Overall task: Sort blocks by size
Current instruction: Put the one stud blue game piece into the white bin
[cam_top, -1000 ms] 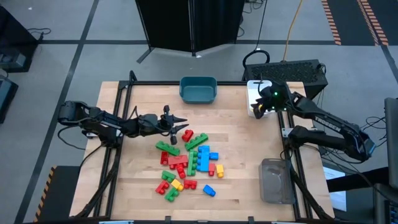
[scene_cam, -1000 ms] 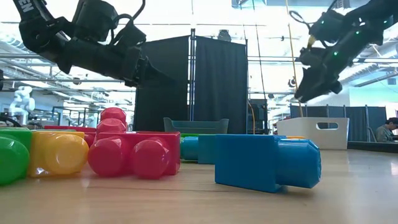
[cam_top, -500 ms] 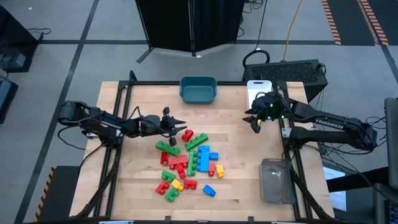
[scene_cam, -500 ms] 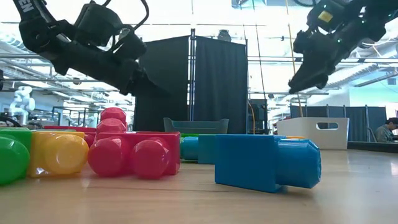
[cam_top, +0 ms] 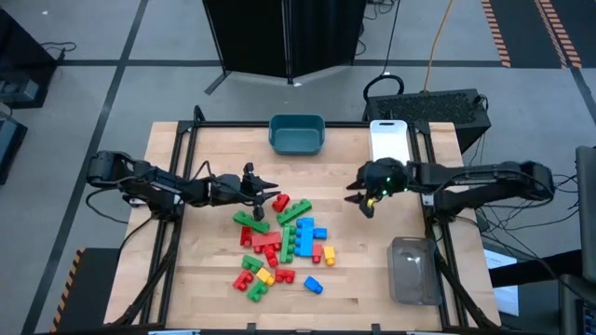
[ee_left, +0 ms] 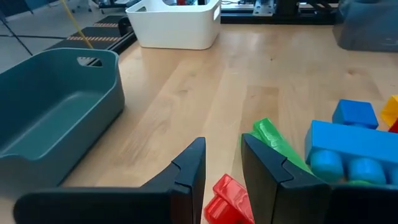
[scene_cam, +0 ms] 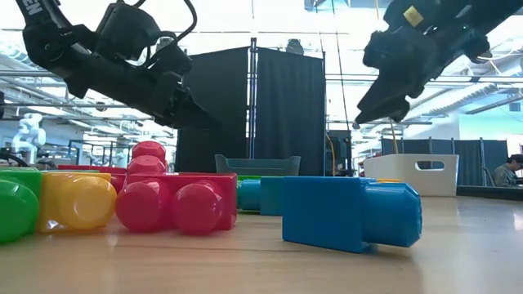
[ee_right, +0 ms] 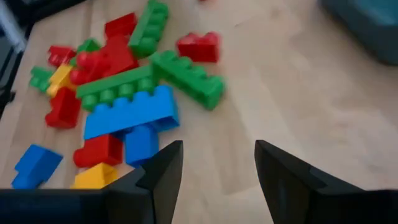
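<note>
Blocks (cam_top: pixel 281 240) (pile's layout only overhead) near left pincer (cam_top: pixel 272 197).

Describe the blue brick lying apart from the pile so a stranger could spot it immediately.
Start at the wooden table and find the heap of coloured blocks near its middle. At the heap's edge nearest the clear bin lies one short blue brick, tilted and on its own. Unlike the other blue bricks, it touches no neighbour.

no legible text or labels on the blocks
</note>
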